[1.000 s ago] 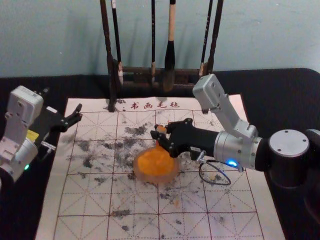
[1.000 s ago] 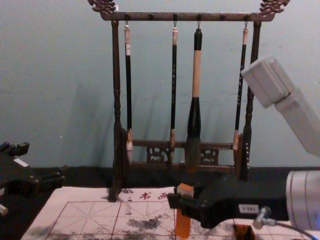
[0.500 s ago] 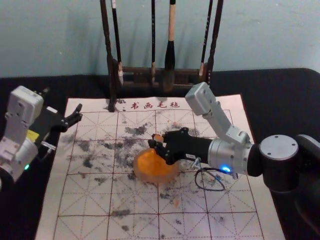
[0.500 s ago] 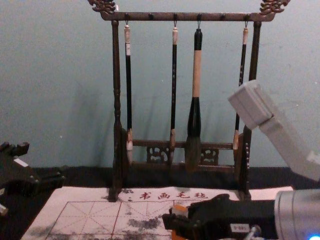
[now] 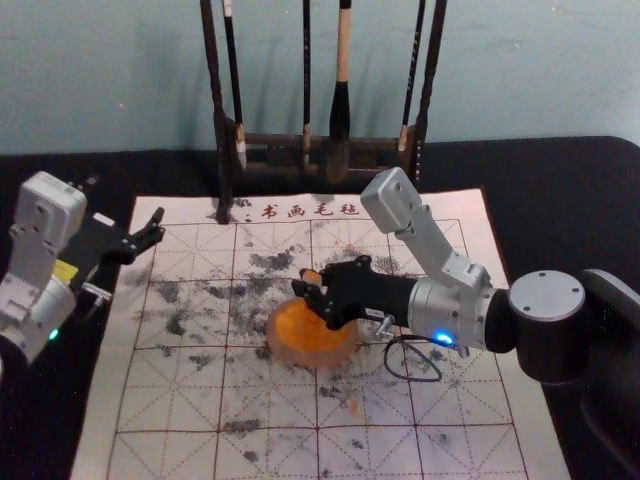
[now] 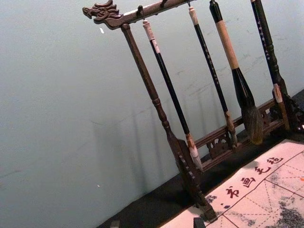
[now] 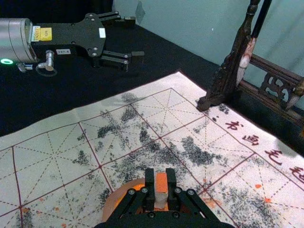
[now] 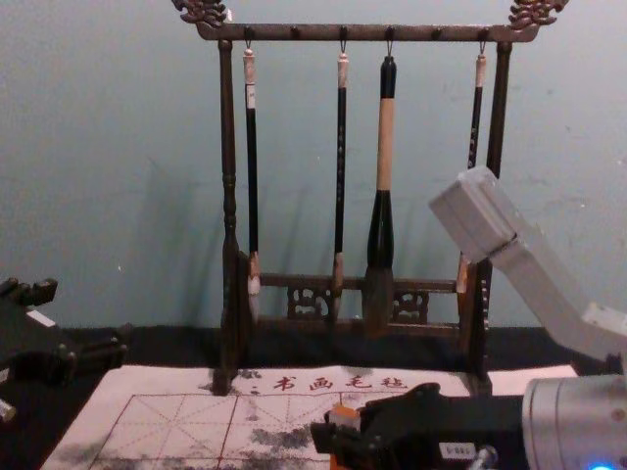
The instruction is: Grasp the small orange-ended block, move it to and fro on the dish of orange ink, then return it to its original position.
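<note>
In the head view my right gripper is over the far part of the ink dish, shut on the orange-ended block. The right wrist view has the block upright between the fingertips of the right gripper, with the dish partly hidden below. The chest view has the block in the same grip; its lower end is cut off by the view's edge. My left gripper is parked beyond the mat's far left part, fingers apart.
A gridded mat with dark ink smudges lies on the black table. Behind it stands a wooden rack with several hanging brushes, the thickest brush right of the middle. Small orange spots mark the mat.
My right gripper has come down with the block, still over the far part of the dish. The left arm has stayed still.
</note>
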